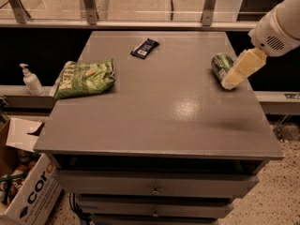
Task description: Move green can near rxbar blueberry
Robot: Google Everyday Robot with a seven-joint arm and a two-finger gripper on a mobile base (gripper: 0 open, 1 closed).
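Observation:
The green can lies on its side near the right edge of the grey table. The rxbar blueberry, a dark flat bar with a white patch, lies at the far middle of the table. My gripper comes in from the upper right on a white arm. Its cream fingers hang just over the can's right side and hide part of it. The can and the bar are well apart.
A flat green chip bag lies at the table's left. A white pump bottle stands on a ledge to the left. A cardboard box sits on the floor at lower left. Drawers are below the tabletop.

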